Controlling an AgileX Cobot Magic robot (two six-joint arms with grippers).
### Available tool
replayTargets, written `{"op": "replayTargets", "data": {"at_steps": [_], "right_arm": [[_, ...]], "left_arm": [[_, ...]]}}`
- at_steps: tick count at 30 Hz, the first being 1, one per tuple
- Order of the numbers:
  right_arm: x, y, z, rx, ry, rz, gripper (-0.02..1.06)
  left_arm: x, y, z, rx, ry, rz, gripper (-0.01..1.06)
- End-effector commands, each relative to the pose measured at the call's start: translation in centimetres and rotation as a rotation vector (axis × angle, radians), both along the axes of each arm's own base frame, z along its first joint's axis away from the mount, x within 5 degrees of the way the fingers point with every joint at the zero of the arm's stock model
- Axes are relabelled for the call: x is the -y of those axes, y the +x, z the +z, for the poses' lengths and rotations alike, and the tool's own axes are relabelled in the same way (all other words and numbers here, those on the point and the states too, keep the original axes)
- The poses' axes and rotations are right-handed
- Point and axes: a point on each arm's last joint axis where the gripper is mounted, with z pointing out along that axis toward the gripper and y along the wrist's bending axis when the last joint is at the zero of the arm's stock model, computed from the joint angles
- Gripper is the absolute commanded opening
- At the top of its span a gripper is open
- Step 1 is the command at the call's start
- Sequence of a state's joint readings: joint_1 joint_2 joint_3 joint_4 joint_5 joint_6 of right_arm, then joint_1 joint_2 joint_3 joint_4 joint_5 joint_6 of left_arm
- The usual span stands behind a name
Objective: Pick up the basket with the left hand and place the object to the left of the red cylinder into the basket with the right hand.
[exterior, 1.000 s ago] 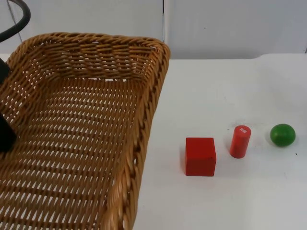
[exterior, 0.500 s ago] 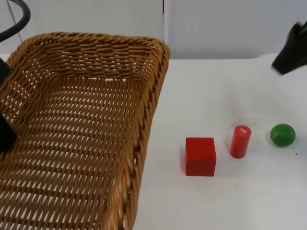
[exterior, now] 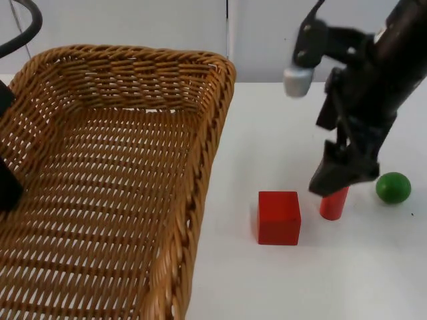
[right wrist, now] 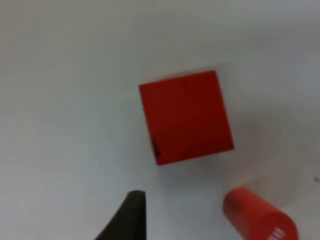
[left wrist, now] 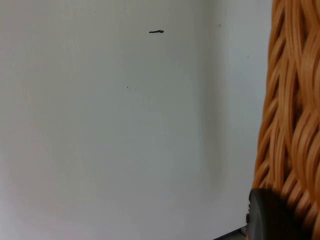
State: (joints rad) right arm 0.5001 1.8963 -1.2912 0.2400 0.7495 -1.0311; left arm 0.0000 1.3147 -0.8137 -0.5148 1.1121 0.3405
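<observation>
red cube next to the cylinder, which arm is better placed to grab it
Right. The right gripper hangs just above the red cylinder, beside the red cube; the left gripper holds the basket.

A white table (exterior: 280, 280) spreads from 6 o'clock up to a grey partition wall (exterior: 133, 27) at 12 o'clock — a vertical seam (exterior: 227, 33) splits it.

Tan woven basket (exterior: 120, 173), red cube (exterior: 278, 217)

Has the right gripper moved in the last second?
Yes. The right gripper has come in from the right edge and down toward the table, and now hangs over the red cylinder, beside the red cube.
</observation>
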Motion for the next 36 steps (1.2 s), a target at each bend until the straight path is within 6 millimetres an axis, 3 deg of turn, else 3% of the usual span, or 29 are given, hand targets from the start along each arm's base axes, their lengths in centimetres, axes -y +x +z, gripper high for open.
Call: {"op": "replayTargets", "data": {"at_steps": [1, 6, 19, 27, 36], "right_arm": [[-0.6, 0.0, -0.4, 0.004, -0.001, 0.023, 1.01], [-0.8, 0.5, -2.8, -0.021, -0.018, 0.032, 1.01], [-1.9, 0.8, -5.1, -0.021, 0.048, 0.148, 1.01], [-2.2, 1.0, -8.2, -0.071, 0.047, 0.159, 1.01], [-2.7, 0.9, -10.2, -0.111, 0.089, 0.162, 1.01]], "left_arm": [[0.2, -0.2, 0.3, 0.0, -0.034, 0.016, 0.0], [0.2, -0.2, 0.3, 0.0, -0.034, 0.016, 0.0], [0.2, -0.2, 0.3, 0.0, -0.034, 0.016, 0.0], [0.2, -0.2, 0.3, 0.0, -0.034, 0.016, 0.0], [0.3, -0.2, 0.3, -0.002, -0.034, 0.015, 0.0]]}}
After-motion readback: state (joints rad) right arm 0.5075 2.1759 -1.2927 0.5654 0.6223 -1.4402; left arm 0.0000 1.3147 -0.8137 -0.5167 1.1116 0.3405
